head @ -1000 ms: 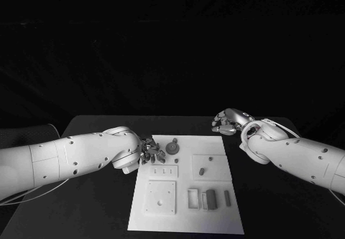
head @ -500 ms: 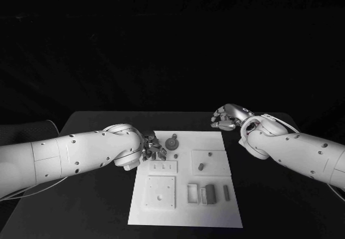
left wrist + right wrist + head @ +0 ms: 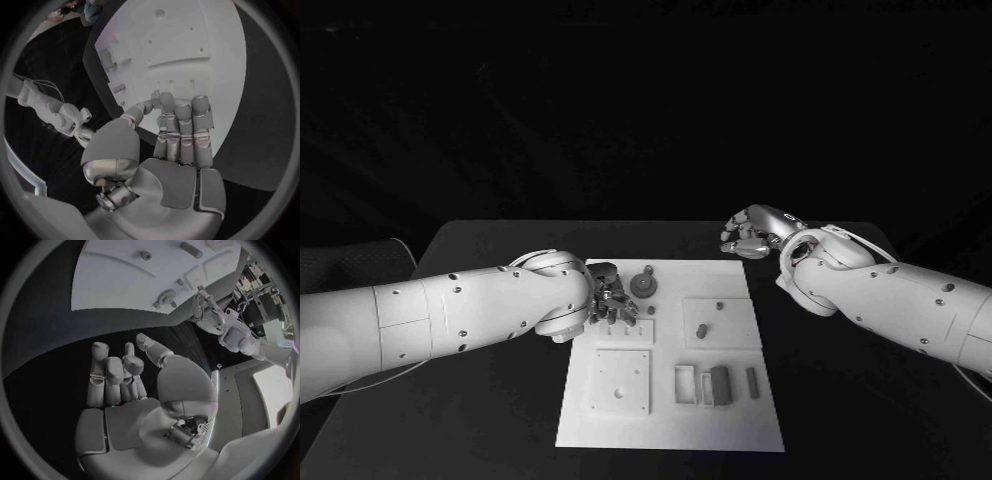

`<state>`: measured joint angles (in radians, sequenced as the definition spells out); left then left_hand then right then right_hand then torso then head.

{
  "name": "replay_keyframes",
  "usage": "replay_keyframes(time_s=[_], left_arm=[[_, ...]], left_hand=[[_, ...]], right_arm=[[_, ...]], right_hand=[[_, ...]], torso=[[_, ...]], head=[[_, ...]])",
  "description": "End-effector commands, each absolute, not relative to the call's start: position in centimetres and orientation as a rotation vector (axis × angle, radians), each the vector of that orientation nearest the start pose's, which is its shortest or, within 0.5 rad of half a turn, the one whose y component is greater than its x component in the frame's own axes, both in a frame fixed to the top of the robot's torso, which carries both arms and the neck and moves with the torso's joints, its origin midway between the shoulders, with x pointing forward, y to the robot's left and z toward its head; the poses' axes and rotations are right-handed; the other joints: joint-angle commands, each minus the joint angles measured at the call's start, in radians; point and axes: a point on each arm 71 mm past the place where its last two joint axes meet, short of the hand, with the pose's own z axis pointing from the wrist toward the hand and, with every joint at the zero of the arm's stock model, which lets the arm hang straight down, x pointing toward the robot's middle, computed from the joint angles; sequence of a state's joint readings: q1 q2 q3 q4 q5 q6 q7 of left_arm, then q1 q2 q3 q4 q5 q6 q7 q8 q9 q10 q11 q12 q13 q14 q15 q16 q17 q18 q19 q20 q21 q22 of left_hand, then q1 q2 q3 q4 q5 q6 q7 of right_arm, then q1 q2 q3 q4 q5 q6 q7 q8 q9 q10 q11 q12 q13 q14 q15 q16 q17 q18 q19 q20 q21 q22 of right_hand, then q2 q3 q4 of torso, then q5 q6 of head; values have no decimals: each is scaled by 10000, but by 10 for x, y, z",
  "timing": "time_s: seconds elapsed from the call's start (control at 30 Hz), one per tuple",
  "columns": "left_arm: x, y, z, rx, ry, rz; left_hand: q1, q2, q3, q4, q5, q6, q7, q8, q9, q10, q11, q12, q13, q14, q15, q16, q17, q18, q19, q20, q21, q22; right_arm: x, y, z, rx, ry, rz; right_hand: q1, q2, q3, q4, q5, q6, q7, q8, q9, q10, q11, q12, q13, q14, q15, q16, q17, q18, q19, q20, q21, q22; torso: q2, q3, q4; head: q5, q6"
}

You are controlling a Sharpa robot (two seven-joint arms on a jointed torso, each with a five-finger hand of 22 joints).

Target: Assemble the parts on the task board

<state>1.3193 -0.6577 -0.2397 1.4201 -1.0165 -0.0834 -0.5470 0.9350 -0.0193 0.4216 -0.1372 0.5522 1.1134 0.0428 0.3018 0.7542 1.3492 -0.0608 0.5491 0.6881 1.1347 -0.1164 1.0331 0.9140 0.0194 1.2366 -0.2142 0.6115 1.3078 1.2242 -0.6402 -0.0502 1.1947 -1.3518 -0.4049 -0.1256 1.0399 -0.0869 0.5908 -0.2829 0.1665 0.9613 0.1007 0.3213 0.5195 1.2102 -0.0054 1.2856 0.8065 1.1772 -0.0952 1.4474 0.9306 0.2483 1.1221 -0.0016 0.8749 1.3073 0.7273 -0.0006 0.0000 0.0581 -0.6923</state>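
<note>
The white task board (image 3: 668,425) lies in the middle of the black table. At its far end stands a round grey part (image 3: 646,286); a small peg (image 3: 704,327) stands in a raised square, and a grey block (image 3: 720,383) and a slim bar (image 3: 751,378) lie nearer. My left hand (image 3: 607,301) hovers over the board's far left corner, beside the round part. In the left wrist view its fingers (image 3: 181,125) lie side by side, the thumb tip against the first finger, a small grey piece seen between. My right hand (image 3: 753,235) hangs beyond the far right corner, fingers (image 3: 115,375) curled in, holding nothing.
A white square plate (image 3: 620,381) with holes and a white frame (image 3: 685,382) sit on the board's near half. Black table (image 3: 488,400) stretches on both sides of the board. The left wrist view has the board (image 3: 187,40) just beyond the fingertips.
The whole picture has shifted a little, so the camera moved. Relative to the board, the left hand has moved a little nearer and to the right; the right hand stays about where it was.
</note>
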Motion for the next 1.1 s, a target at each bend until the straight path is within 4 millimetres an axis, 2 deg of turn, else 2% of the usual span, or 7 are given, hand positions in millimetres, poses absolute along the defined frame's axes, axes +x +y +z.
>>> replay_keyframes(time_s=[0.03, 0.67, 0.8, 1.1], left_arm=[[493, 166, -237, -1561, 22355, -3311], [494, 170, -244, -1496, 22589, -3032], [494, 170, -244, -1386, 22558, -2937], [495, 170, -244, -1332, 22561, -2916]], left_hand=[[41, 109, 1213, -1211, 18, 723, -72, 2, 15, 11, -38, 64, 7, 6, -61, 51, -13, 489, 64, -34, 46, 208], [-7, 125, 1244, -1241, 47, 747, -81, 12, 44, 34, -49, 95, 12, 34, -71, 85, -27, 490, 99, -41, 74, 213], [-16, 124, 1244, -1242, 47, 748, -81, 12, 46, 35, -49, 97, 13, 36, -72, 87, -28, 490, 101, -41, 76, 214], [-95, 81, 1246, -1227, 9, 721, -71, -6, 60, 11, -40, 96, 5, 24, -70, 91, -48, 485, 97, -39, 76, 208]], right_arm=[[548, -199, -191, 290, 16051, 5477], [547, -198, -191, 291, 16078, 5505], [547, -197, -192, 301, 16091, 5524], [547, -196, -192, 319, 16122, 5514]], right_hand=[[-10, -79, 44, 9, -10, -16, 85, -56, 17, 0, 20, -33, -5, 13, -91, -48, -16, 135, 10, -53, -50, 123], [-18, -87, 49, 12, -12, -21, 88, -64, 22, 1, 22, -37, -4, 12, -89, -50, -18, 135, 10, -51, -55, 124], [-25, -91, 53, 15, -12, -54, 96, -88, 19, 4, 29, -40, -3, 12, -87, -52, -19, 135, 12, -50, -58, 124], [-34, -91, 55, 22, -9, -70, 102, -101, 18, 5, 35, -43, -3, 11, -84, -54, -20, 135, 14, -49, -61, 124]], torso=[[5, 3, -2], [2, -2, 1], [1, 0, 0], [2, 0, 6]], head=[[-3, -34], [-7, -134], [-16, -98], [-62, -115]])
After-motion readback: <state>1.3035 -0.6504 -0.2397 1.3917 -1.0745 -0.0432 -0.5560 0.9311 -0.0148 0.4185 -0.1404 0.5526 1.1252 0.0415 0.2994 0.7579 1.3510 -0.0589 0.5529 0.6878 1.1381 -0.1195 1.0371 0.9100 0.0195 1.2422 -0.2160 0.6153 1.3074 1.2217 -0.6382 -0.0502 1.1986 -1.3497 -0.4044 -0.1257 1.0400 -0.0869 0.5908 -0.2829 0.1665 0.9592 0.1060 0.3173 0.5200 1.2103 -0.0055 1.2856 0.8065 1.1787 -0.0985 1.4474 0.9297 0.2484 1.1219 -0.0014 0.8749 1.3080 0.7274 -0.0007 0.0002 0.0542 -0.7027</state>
